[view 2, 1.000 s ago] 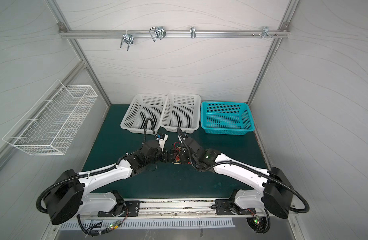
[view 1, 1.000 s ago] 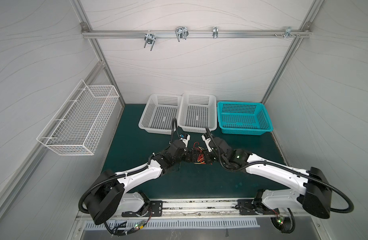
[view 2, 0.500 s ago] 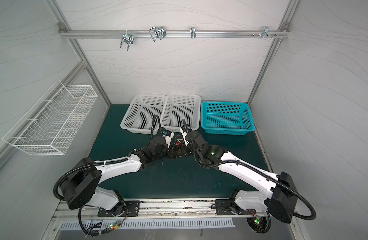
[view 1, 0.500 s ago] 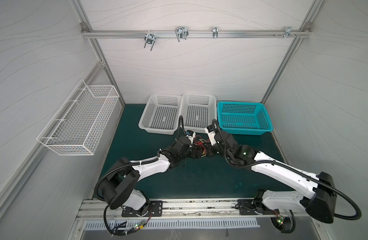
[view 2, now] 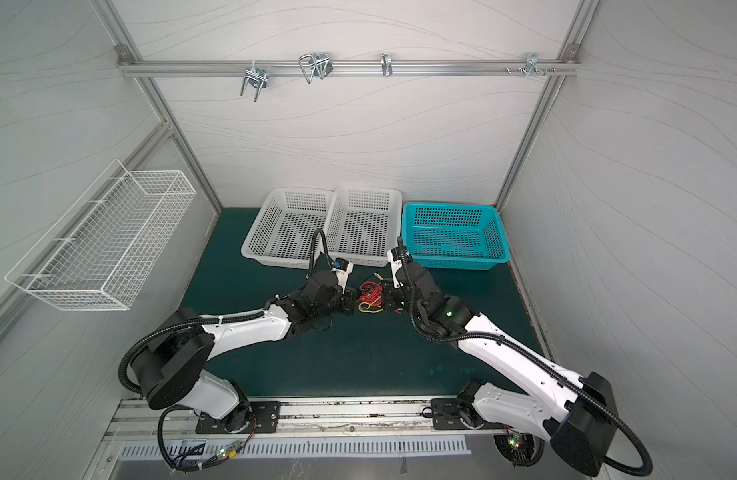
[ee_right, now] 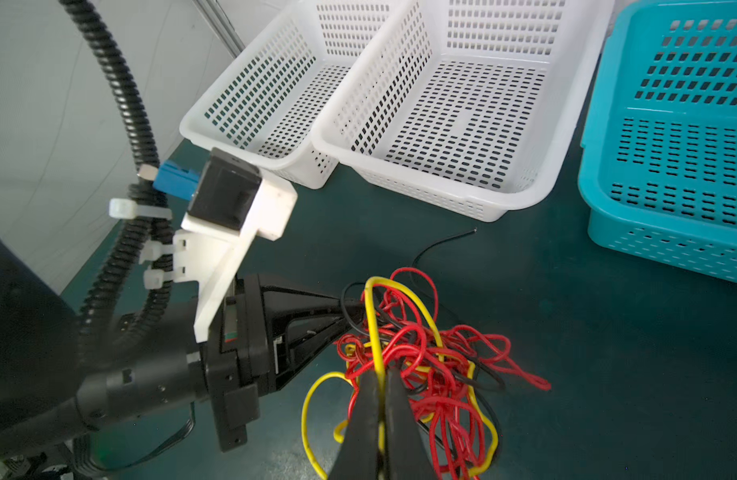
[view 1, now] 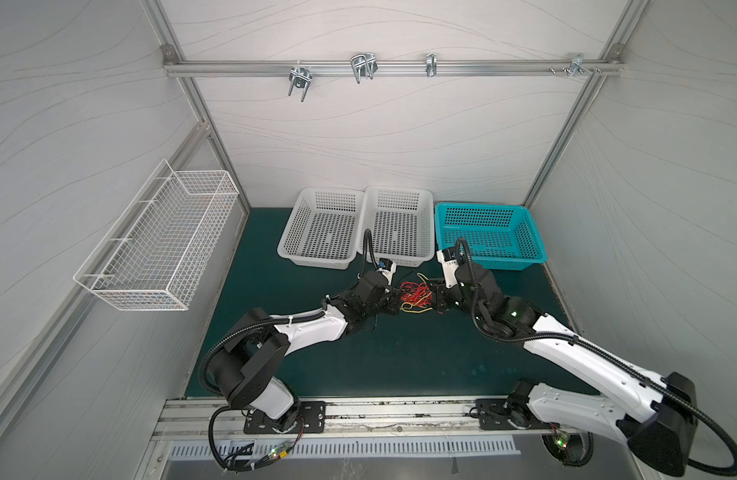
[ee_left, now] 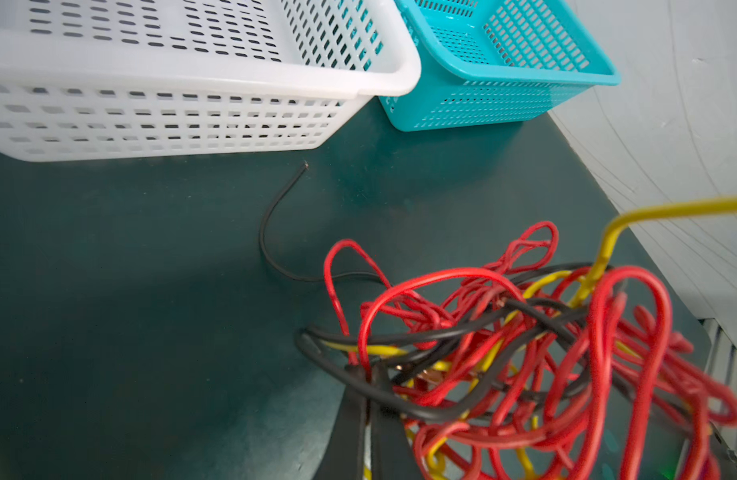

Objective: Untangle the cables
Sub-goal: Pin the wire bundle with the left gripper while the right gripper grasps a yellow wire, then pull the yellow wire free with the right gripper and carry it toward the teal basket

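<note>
Both my pincers are clenched right now, one on each side of the cables [view 1: 414, 296], which sit bunched on the green mat [view 1: 400, 365] just in front of the two white baskets [view 1: 317, 232] and near the teal basket [view 1: 489, 235].

My left pincer [ee_left: 369, 374] has its jaws pressed together at the edge of the knot, pinching a red strand from the look of the left wrist view. My right pincer [ee_right: 381, 388] is shut on the yellow cable [ee_right: 373, 328], which loops up and over from between its jaws.

Here's my worry: the red cable [ee_left: 462, 299] is wound round both the yellow and the black many times over. If I pull my arms apart now, the knot may simply cinch tighter instead of opening. The left grip may also have caught more than one strand, so the whole clump could drag along with it. And these wires look thin and slick; a hard tug could slide one straight out of my jaws.

As for looks: string-thin wires, mostly red with yellow and black threaded through, piled in springy loops. One black end [ee_left: 283, 195] trails free across the mat towards the nearer white basket, bare at the tip.
</note>
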